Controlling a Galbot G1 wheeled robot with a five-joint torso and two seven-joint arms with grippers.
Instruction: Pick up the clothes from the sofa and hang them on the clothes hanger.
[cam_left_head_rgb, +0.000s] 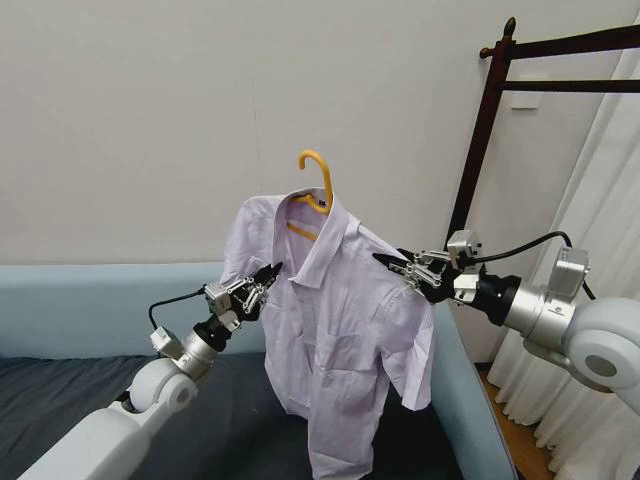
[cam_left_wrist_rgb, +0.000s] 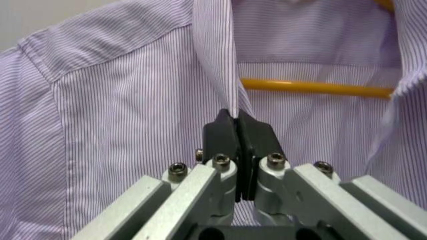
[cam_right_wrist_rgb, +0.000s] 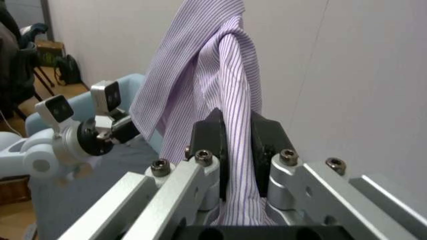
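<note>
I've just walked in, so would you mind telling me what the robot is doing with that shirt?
The robot is holding a striped lilac shirt up in the air above the sofa, with both arms raised. The left gripper is shut on the shirt's front edge below the collar, and the right gripper is shut on its other shoulder. The shirt is already draped on a yellow hanger. The hanger's hook is free and is not on the dark wooden rack standing off to the right.

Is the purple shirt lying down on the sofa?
No, the shirt is up in the air on the yellow hanger, with the left claw and right claw pinching it above the sofa.
</note>
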